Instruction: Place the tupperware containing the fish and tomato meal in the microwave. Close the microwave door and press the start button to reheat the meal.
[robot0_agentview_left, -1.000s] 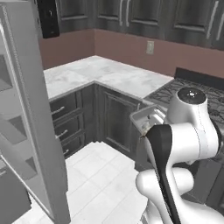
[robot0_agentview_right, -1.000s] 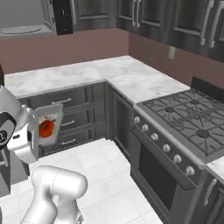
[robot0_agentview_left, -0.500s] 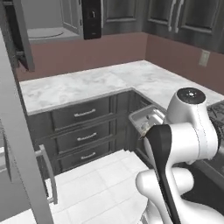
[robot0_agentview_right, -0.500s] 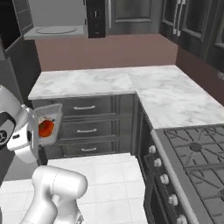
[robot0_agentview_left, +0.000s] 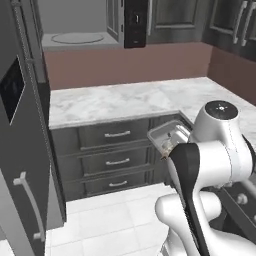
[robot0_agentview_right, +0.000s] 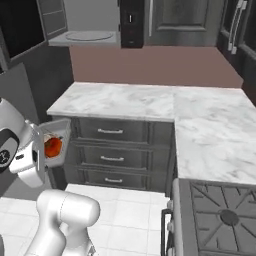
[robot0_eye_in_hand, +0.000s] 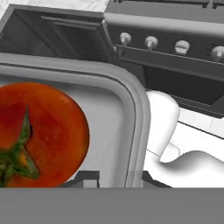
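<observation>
Carry step in hand: the claw (robot0_eye_in_hand: 113, 177) pinches the rim of the tupperware (robot0_agentview_right: 56, 145), tomato (robot0_eye_in_hand: 37, 133) inside, held low before the counter (robot0_agentview_left: 120, 102); next it likely must rise into the open microwave (robot0_agentview_left: 82, 27) above.

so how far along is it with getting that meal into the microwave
Done: the tupperware with the tomato is off any surface, carried at the hand, and the microwave stands open, its turntable bare. In hand: carrying it, with the microwave up behind the marble counter, well above the container. Left: set it inside, close the microwave door, press start.
</observation>
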